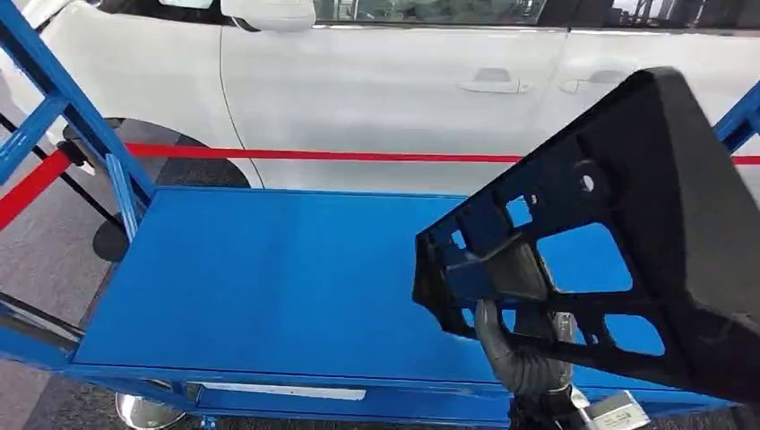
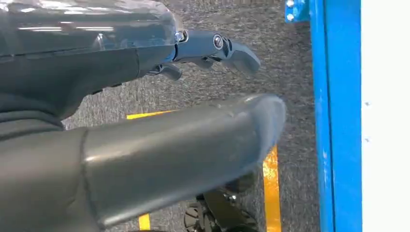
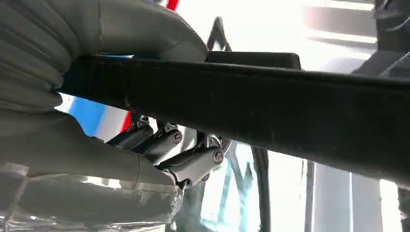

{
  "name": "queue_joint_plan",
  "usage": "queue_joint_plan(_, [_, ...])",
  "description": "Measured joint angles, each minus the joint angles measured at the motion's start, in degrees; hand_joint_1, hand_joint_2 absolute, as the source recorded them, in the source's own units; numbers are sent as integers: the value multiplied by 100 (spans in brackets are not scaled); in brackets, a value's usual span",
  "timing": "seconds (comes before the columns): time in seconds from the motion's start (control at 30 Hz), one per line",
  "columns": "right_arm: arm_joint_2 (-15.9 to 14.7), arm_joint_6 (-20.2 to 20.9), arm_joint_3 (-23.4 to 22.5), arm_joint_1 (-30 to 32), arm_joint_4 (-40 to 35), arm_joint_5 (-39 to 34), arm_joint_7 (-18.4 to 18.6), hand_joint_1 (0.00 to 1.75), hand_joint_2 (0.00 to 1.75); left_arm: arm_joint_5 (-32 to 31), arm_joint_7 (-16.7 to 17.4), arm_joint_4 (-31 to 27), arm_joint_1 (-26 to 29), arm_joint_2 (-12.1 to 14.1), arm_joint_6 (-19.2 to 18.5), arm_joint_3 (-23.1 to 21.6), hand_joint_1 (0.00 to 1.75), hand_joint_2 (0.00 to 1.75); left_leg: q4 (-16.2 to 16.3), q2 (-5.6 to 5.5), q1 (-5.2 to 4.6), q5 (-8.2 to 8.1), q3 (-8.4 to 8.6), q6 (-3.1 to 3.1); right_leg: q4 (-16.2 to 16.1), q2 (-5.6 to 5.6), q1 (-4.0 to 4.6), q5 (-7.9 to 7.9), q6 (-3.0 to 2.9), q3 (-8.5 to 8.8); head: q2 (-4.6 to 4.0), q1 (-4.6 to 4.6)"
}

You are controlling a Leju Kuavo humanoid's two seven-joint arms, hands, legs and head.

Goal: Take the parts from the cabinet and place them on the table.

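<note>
The carrying step looked only just begun: the right robot hand (image 1: 515,345) gripped the black part (image 1: 618,224) from beneath, fingers (image 3: 183,154) curled round one bar, holding it tilted above the blue shelf (image 1: 269,278), not touching it. Next it would need carrying to the table, still held. The part was a rigid openwork frame with cut-out windows. The left robot hand (image 2: 145,121) held nothing, fingers apart.

surface: blue shelf (image 1: 269,278) | frame: blue | floor (image 1: 54,260): grey carpet
</note>
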Motion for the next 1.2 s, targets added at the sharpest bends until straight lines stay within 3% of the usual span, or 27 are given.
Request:
queue_joint_plan(0.03, [24,138,-11,141,0,-48,-153,175,175,24,15,7,4,0,2,0,0,0,-29,4,9,26,1,34,-10,0,2,16,27,6,0,-2])
queue_joint_plan(0.07, [54,254,-41,276,-2,-63,-317,175,175,60,26,7,7,-46,4,0,0,0,-106,28,77,90,11,78,19,11,21,-37,57,-9,0,0])
queue_joint_plan(0.1, [90,307,-50,419,-6,-63,-423,175,175,87,33,15,3,-46,9,0,0,0,-145,29,76,120,-3,110,140,22,13,-218,102,-40,0,15])
queue_joint_plan(0.13, [116,362,-57,558,-18,-63,-523,175,175,124,46,15,4,-46,13,0,0,0,-151,35,77,148,-31,141,464,21,-14,-514,133,-163,0,46])
queue_joint_plan(0.17, [136,397,-59,650,-20,-61,-574,175,175,127,55,15,4,-48,13,0,0,0,-149,37,77,164,-65,132,802,19,-40,-739,161,-285,0,50])
queue_joint_plan(0.2, [166,438,-68,781,-17,-35,-620,175,175,133,61,17,6,-50,11,0,0,0,-139,42,76,193,-120,129,1336,17,-73,-1028,192,-468,0,48])
queue_joint_plan(0.23, [194,454,-70,887,-17,26,-664,175,175,161,63,17,6,-52,2,0,0,0,-132,48,77,222,-169,119,1647,16,-97,-1152,216,-554,0,50])
queue_joint_plan(0.27, [208,463,-70,967,-17,55,-686,175,175,186,68,17,7,-57,-2,0,0,0,-127,51,82,249,-212,109,1683,13,-120,-1121,230,-513,0,50])
queue_joint_plan(0.3, [234,478,-70,1041,-17,90,-703,175,175,192,72,17,7,-70,-2,0,0,0,-120,54,85,283,-255,89,1439,10,-146,-949,245,-318,0,48])
queue_joint_plan(0.37, [284,498,-70,1140,-17,116,-734,175,175,210,79,17,4,-92,-2,0,0,0,-115,53,95,346,-317,44,444,-1,-168,-527,243,344,0,50])
queue_joint_plan(0.4, [306,513,-70,1168,-17,121,-747,175,175,210,81,17,-1,-94,-2,0,0,0,-108,51,96,381,-325,7,-74,-2,-172,-497,232,706,0,52])
queue_joint_plan(0.43, [332,546,-70,1189,-17,123,-760,175,175,210,96,17,0,-96,-2,0,0,0,-101,45,76,413,-343,-35,-242,9,-121,-516,217,780,0,48])
queue_joint_plan(0.53, [396,603,-72,1311,-9,125,-810,175,175,210,144,22,-3,-96,0,0,0,0,-157,45,87,538,-329,-154,-210,27,-87,-438,117,682,0,28])
queue_joint_plan(0.57, [420,611,-72,1342,0,132,-826,175,175,210,159,35,21,-96,4,0,0,0,-163,28,83,577,-357,-201,-248,18,-117,-363,51,630,0,35])
queue_joint_plan(0.63, [461,614,-72,1377,4,134,-832,175,175,207,166,39,13,-105,4,0,0,0,130,32,108,107,-501,-212,-251,-14,-131,-254,-61,515,0,11])
queue_joint_plan(0.77, [461,614,-72,1377,4,134,-832,175,175,207,166,39,13,-105,4,0,0,0,130,32,108,107,-501,-212,-251,-14,-131,-254,-61,515,0,11])
queue_joint_plan(0.87, [472,614,-72,1382,4,134,-832,175,175,205,166,39,14,-112,4,0,0,0,208,31,110,17,-527,-214,-249,-16,-129,-241,-75,499,0,-2])
queue_joint_plan(0.9, [494,614,-72,1415,7,138,-837,175,175,207,168,39,13,-122,4,0,0,0,735,33,116,-421,-660,-231,-240,-19,-110,-179,-92,410,0,-13])
queue_joint_plan(0.93, [501,616,-72,1426,9,142,-836,175,175,207,170,39,11,-122,4,0,0,0,988,33,114,-574,-719,-240,-230,-20,-98,-149,-98,374,-2,-13])
queue_joint_plan(0.97, [518,614,-74,1465,22,145,-836,175,175,207,170,39,8,-122,4,0,0,0,1690,32,105,-706,-749,-233,-168,-21,-43,-26,-106,151,0,-15])
queue_joint_plan(1.0, [546,614,-74,1495,22,149,-839,175,175,207,173,42,-20,-111,7,0,0,0,-153,31,14,-432,650,-27,-10,-17,26,110,-50,-125,0,-13])
queue_joint_plan(1.1, [560,625,-74,1505,20,166,-865,175,175,205,177,42,-22,-118,2,-2,0,0,-204,24,-32,-348,591,8,-25,-32,-21,224,52,-130,0,-42])
queue_joint_plan(1.13, [566,631,-76,1526,17,191,-887,175,175,205,181,42,-15,-127,0,-2,0,0,-267,33,11,-262,562,56,-40,-23,12,280,98,-142,0,-22])
queue_joint_plan(1.17, [568,640,-76,1542,11,221,-913,175,175,207,181,42,-24,-140,-2,-9,0,0,-300,84,43,-188,521,86,22,1,-20,174,125,-180,0,-44])
queue_joint_plan(1.2, [570,653,-76,1563,9,250,-944,175,175,205,188,42,-36,-142,-2,-11,0,0,-301,83,45,-131,450,132,171,1,-22,-98,152,-265,0,-30])
